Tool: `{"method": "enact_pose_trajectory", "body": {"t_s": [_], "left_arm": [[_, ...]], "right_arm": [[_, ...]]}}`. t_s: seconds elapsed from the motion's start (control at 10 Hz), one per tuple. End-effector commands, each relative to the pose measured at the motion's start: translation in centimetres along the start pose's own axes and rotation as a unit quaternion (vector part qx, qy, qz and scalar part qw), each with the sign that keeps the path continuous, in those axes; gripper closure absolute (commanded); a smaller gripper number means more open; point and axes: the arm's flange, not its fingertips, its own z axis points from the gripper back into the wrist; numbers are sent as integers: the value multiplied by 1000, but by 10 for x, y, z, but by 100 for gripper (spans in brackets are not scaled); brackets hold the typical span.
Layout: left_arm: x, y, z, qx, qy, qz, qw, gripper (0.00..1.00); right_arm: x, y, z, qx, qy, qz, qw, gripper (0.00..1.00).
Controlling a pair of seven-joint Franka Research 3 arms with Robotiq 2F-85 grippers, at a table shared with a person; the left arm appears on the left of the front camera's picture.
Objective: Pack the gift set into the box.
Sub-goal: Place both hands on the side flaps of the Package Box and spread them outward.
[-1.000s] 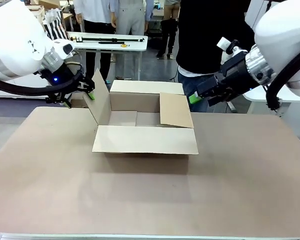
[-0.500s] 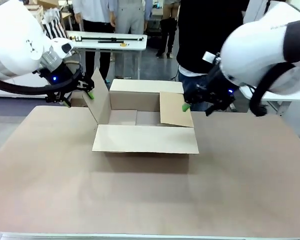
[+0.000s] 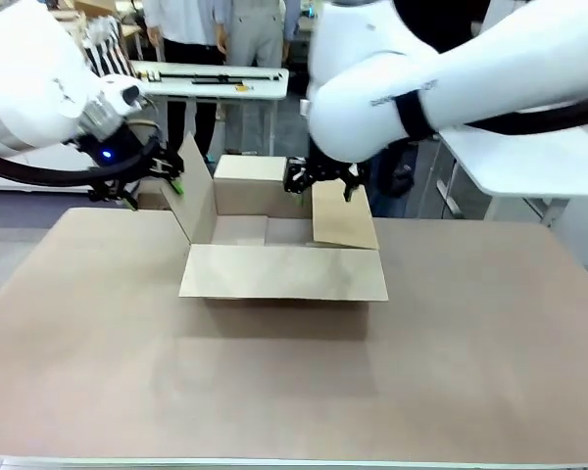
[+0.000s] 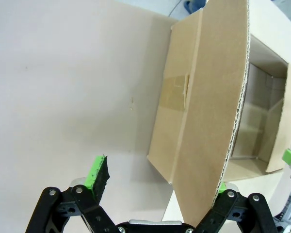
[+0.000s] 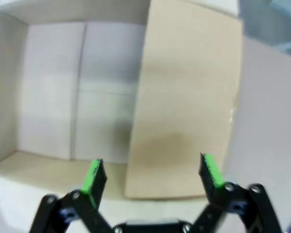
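- The plain brown corrugated cardboard box (image 3: 255,201) sits on the tan tabletop (image 3: 294,382), at the middle of the table's far half, with all four top flaps unfolded.
- The near flap (image 3: 284,272) lies folded outward toward the robot's side. The far flap (image 3: 250,168) lies folded outward at the back.
- The left flap (image 3: 198,191) rises steeply and tilts outward. The right flap (image 3: 343,217) leans inward over part of the opening.
- Inside the box, the front view and the right wrist view show bare cardboard walls and a bare cardboard floor (image 5: 106,102) with a seam down it.
- The left gripper (image 3: 171,184) is at the outer side of the left flap. In the left wrist view the left gripper (image 4: 160,182) has its fingers spread wide, and the flap's corrugated edge (image 4: 233,121) passes between them, close to the finger on the picture's right; whether a pad touches the flap cannot be told.
- The right gripper (image 3: 321,181) hangs over the box's far right part. In the right wrist view the right gripper (image 5: 151,174) has its green pads (image 5: 93,177) apart, holding nothing, above the inward-leaning flap.
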Motion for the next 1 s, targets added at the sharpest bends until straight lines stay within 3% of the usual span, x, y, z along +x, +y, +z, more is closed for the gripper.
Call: {"method": "enact_pose_trajectory", "body": {"t_s": [0.0, 0.1, 0.2, 0.3, 0.5, 0.9], "left_arm": [[1, -1, 1, 11, -3, 3, 1000, 0], [1, -1, 1, 11, -3, 3, 1000, 0], [1, -1, 1, 11, -3, 3, 1000, 0], [1, -1, 1, 11, -3, 3, 1000, 0], [1, -1, 1, 11, -3, 3, 1000, 0], [1, -1, 1, 11, -3, 3, 1000, 0]], "right_arm": [[-6, -8, 12, 49, -3, -22, 999, 0], [0, 0, 0, 0, 0, 0, 1000, 0], [-2, 15, -9, -147, 57, 14, 987, 0], [1, 32, -15, -180, 33, 5, 983, 0], [8, 44, -27, -193, 27, -11, 981, 0], [10, 54, -42, -164, -4, -37, 986, 0]]}}
